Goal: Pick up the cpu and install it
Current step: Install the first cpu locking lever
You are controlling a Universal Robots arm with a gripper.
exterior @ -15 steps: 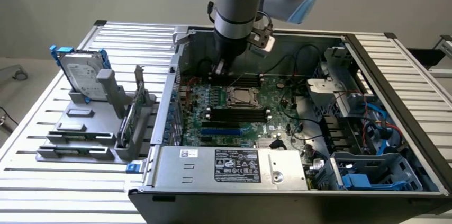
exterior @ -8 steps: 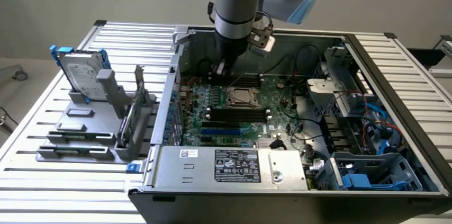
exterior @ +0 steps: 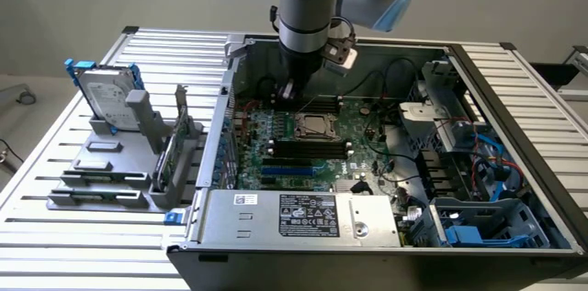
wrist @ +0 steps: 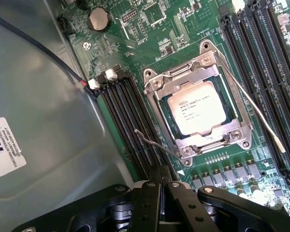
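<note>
The cpu (wrist: pixel 195 108) is a flat square chip with a silver-grey top and printed lettering. It lies inside the motherboard socket (wrist: pixel 157 82), with the metal frame around its edges. In the exterior view the cpu (exterior: pixel 315 126) sits mid-board inside the open computer case. My gripper (wrist: pixel 160 175) is shut with nothing between its fingers, and it hovers over the black memory slots (wrist: pixel 130 121) just beside the socket. In the exterior view the gripper (exterior: pixel 289 90) hangs from the arm above the board's far side, behind the socket.
Two thin wire levers (wrist: pixel 154 142) (wrist: pixel 258 113) stand out beside the socket. The grey case wall (wrist: pixel 43 111) with a black cable lies close by. Outside the case, a hard drive with blue rails (exterior: pixel 106 91) stands in a grey holder on the slatted table (exterior: pixel 92 250).
</note>
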